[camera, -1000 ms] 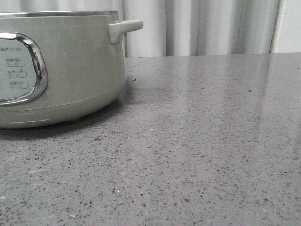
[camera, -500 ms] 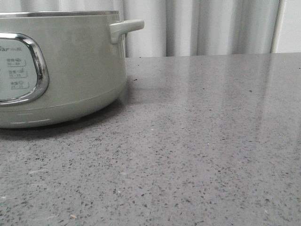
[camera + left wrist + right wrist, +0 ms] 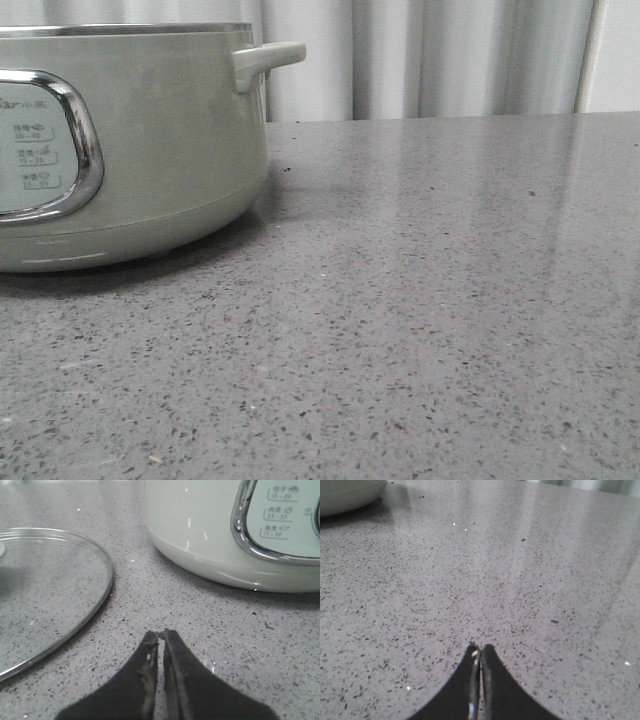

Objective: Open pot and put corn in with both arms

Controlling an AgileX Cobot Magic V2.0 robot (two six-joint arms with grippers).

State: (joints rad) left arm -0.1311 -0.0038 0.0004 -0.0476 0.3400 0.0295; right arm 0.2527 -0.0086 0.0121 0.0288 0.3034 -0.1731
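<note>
The pale sage-green pot (image 3: pixel 160 150) stands at the left of the front view, its metal rim bare with no lid on it, its chrome-framed control panel (image 3: pixel 40 150) facing the camera and a stubby handle (image 3: pixel 268 60) at its right. The pot also shows in the left wrist view (image 3: pixel 200 525) and a sliver of it in the right wrist view (image 3: pixel 347 495). My left gripper (image 3: pixel 160 633) is shut and empty, low over the counter in front of the pot. My right gripper (image 3: pixel 480 647) is shut and empty over bare counter. The corn is out of view.
A glass lid (image 3: pixel 45 590) with a metal rim lies flat on the grey speckled counter (image 3: pixel 420 300), beside the pot in the left wrist view. Pale curtains (image 3: pixel 430 55) hang behind the counter's far edge.
</note>
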